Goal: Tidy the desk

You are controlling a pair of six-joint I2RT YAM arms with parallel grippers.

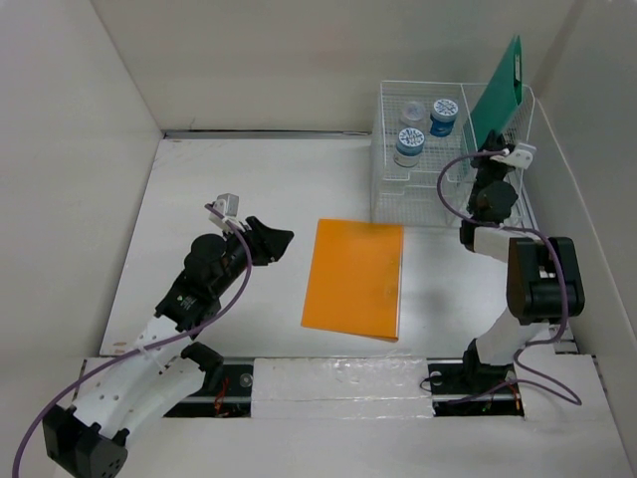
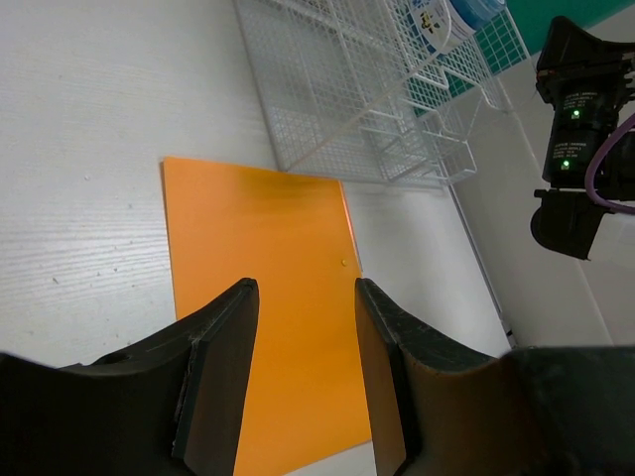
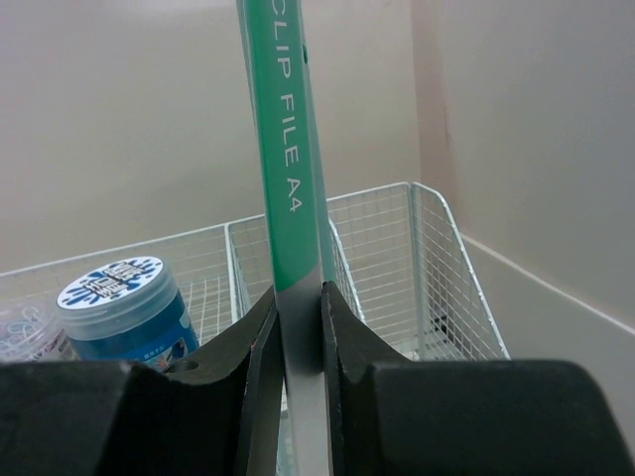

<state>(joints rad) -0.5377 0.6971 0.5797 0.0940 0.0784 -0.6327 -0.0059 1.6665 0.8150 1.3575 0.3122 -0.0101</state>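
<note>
The white desk [image 1: 239,179] bears an orange folder [image 1: 355,277] lying flat at its middle; it also shows in the left wrist view [image 2: 258,288]. My left gripper [image 1: 274,242] is open and empty, just left of the folder, pointing at it [image 2: 306,297]. My right gripper [image 1: 495,156] is shut on a green clip file [image 1: 501,92] and holds it upright over the right compartment of the wire-mesh rack [image 1: 398,204]. In the right wrist view the file's spine [image 3: 288,178] stands between my fingers [image 3: 256,337].
Three jars, two of them blue-lidded, stand in the rack's left compartments; one shows in the right wrist view [image 3: 124,307]. White walls enclose the desk on three sides. The rack [image 2: 347,89] sits at the back right, close to the right wall.
</note>
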